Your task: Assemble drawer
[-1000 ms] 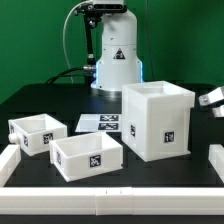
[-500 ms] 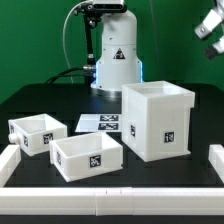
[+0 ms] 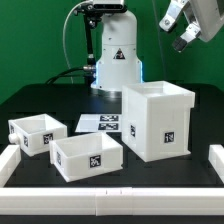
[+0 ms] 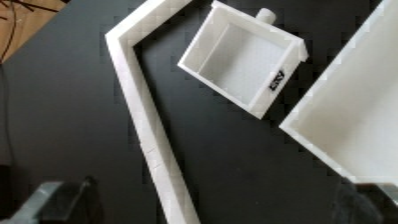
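The tall white drawer case (image 3: 158, 120) stands open-topped on the black table, toward the exterior view's right. Two small white drawer boxes sit toward the exterior view's left, one further back (image 3: 38, 131) and one nearer the front (image 3: 87, 155). My gripper (image 3: 183, 25) hangs high above the table, up beyond the case, open and empty. In the wrist view, my gripper (image 4: 217, 202) looks down from height on one drawer box (image 4: 240, 62) with a small knob. Part of a larger white part (image 4: 347, 115) lies beside it. Only the dark fingertips (image 4: 63, 200) show, spread wide.
The marker board (image 3: 103, 123) lies flat behind the drawer boxes, in front of the robot base (image 3: 115, 65). A low white rail (image 3: 110, 195) borders the table's front and sides. It also shows as an L-shaped strip in the wrist view (image 4: 139, 110).
My gripper has risen from low at the exterior view's right edge to the top right, then shifted left. The parts on the table have not moved.
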You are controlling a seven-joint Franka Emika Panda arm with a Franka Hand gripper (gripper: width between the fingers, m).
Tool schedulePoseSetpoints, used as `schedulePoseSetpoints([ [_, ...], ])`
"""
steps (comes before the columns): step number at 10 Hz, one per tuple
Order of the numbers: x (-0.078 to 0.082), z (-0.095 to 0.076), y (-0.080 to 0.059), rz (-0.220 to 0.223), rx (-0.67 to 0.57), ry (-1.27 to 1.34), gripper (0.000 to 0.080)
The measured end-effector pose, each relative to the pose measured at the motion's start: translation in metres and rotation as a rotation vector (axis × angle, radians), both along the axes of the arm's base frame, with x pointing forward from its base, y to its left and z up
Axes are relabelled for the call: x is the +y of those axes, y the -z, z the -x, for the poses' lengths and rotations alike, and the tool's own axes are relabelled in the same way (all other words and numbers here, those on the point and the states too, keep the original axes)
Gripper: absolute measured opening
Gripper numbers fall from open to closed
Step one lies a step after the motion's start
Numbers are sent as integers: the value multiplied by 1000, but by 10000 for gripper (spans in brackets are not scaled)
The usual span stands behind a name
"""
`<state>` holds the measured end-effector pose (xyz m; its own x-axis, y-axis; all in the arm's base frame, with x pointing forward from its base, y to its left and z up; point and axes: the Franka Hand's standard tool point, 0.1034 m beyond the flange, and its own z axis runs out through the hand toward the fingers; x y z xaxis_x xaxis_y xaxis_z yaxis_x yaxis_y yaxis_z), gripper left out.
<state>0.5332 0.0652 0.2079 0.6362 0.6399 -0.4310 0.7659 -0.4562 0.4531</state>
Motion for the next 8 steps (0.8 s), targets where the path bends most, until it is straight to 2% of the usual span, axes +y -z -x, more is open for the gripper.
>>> schedulePoseSetpoints([
  [1, 6, 10, 10, -58, -4, 107, 649],
  [3, 30, 23, 23, -142, 0, 221, 649],
  [4, 37, 25, 22, -205, 15, 298, 649],
  [5, 39, 23, 18, -245, 16, 350, 649],
  [8, 38, 24, 19, -235, 17, 337, 649],
])
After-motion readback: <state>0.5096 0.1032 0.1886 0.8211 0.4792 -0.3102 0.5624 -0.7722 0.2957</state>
